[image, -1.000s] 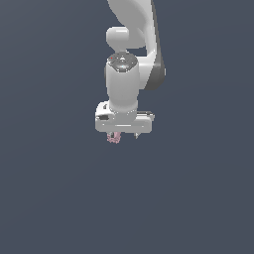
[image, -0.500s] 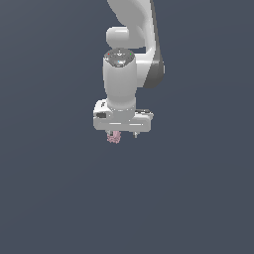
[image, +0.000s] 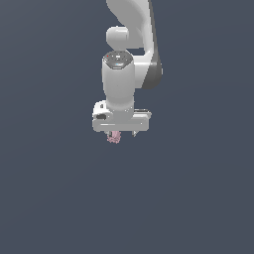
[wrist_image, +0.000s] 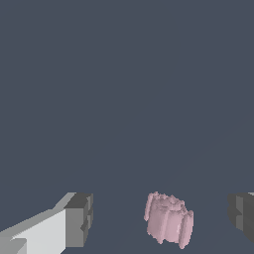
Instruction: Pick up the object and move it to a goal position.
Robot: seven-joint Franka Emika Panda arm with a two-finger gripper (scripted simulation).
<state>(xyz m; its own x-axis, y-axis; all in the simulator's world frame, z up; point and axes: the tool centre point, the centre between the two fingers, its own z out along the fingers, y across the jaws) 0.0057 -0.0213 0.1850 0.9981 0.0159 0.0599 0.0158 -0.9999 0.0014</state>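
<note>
my fingers (wrist_image: 79, 221) are wide apart: in the wrist view one dark grey pad block stands at one side and the other dark pad shows at the opposite border, and there is free gap at both sides of the object (wrist_image: 168, 222) between them. neither pad touches it in this view, so my gripper (wrist_image: 161, 218) holds nothing.

the pads are blocky, with flat matte faces and small steps on the inner side, like ridges. the finger behind the nearer pad is pale grey-white, smooth, with straight edges.

the object is a small pale pink thing with a knobbly surface. it looks like a short cylinder or ring made of vertical lumps, like tiny beads pressed together; the upper rim is uneven and jagged. it is closer to one pad than to the other, but apart from both.

in the exterior view my gripper (image: 120, 133) points down. the hand is a wide white bar, smooth and a little shiny, under a thick round white wrist with a dark joint band at the exterior view's right. the object (image: 114, 137) shows just under this bar, a small pink piece, narrower than the bar, towards the exterior view's left of its middle. the finger tips are too small and too hidden there to tell more.

everything around is one flat dark blue-grey ground (image: 198, 198), without texture or visible edges, so i cannot tell if the object rests on a surface or not.
</note>
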